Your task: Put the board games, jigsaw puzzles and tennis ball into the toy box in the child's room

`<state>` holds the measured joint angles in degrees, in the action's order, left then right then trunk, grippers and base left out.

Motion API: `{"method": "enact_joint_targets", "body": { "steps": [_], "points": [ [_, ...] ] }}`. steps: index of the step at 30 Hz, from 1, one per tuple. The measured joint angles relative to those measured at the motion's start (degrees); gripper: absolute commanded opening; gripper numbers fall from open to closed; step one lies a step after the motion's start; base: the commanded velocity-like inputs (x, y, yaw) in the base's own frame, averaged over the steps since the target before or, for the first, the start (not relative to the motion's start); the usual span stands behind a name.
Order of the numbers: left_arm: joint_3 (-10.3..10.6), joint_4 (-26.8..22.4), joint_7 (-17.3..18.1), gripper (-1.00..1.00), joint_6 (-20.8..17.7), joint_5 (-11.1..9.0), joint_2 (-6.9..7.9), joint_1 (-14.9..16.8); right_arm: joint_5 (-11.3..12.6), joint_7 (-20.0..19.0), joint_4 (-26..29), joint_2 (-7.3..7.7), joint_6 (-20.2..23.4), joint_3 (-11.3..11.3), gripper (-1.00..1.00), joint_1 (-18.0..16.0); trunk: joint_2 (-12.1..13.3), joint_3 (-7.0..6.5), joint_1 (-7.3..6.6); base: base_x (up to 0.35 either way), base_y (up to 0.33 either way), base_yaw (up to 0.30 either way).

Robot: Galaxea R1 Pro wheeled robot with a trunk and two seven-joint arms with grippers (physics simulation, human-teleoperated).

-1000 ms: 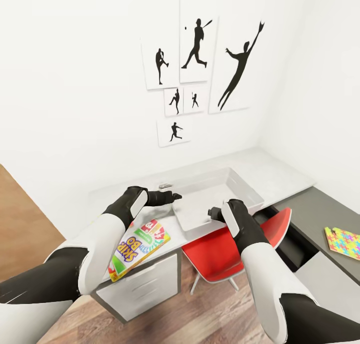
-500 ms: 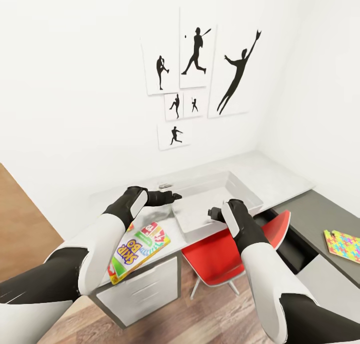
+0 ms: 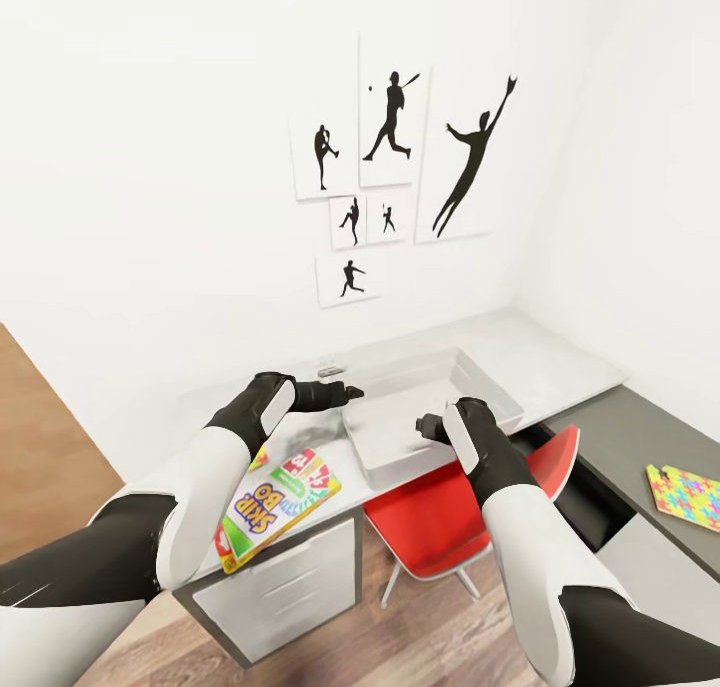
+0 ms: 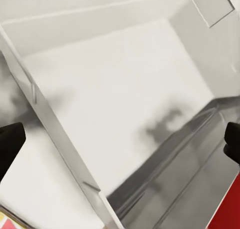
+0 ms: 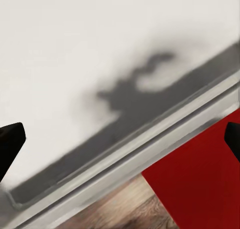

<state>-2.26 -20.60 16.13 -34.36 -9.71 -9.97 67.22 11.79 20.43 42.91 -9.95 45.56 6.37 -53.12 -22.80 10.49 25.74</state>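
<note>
Grey toy box (image 3: 478,379) slightly farther left now

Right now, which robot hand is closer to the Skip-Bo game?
The left hand. It hangs above the table just past the Skip-Bo game's far end, at the toy box's corner. The right hand is farther away, over the toy box's front edge, above the red chair.

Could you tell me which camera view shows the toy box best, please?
The head view: the toy box appears nearly whole on the table, behind both forearms. The left wrist view looks into its bare inside and one corner; the right wrist view shows its floor and near rim.
</note>
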Motion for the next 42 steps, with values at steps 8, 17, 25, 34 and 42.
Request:
{"method": "enact_joint_targets", "body": {
  "steps": [8,17,25,34,42],
  "points": [
    [0.0,0.0,0.0,1.0,0.0,0.0,0.0,0.0,0.0,0.0,0.0,0.0,0.0,0.0,1.0,0.0,0.0,-0.75,0.0,0.0,0.0,0.0],
    [0.0,0.0,0.0,1.0,0.0,0.0,0.0,0.0,0.0,0.0,0.0,0.0,0.0,0.0,1.0,0.0,0.0,-1.6,0.0,0.0,0.0,0.0],
    [0.0,0.0,0.1,1.0,0.0,0.1,0.0,0.0,0.0,0.0,0.4,0.0,0.1,0.1,1.0,0.2,0.0,-2.36,0.0,0.0,0.0,0.0],
    [0.1,-1.9,6.7,1.0,-0.3,0.1,0.0,-0.4,0.1,-0.1,7.2,0.0,0.8,0.1,1.0,2.2,0.0,-3.21,0.0,0.0,0.0,0.0],
    [0.0,-3.6,17.3,1.0,-1.7,-0.1,5.14,-0.5,0.3,-0.2,16.6,0.0,4.9,0.2,1.0,3.6,0.0,-3.97,0.0,0.0,0.0,0.0]
  ]
}}
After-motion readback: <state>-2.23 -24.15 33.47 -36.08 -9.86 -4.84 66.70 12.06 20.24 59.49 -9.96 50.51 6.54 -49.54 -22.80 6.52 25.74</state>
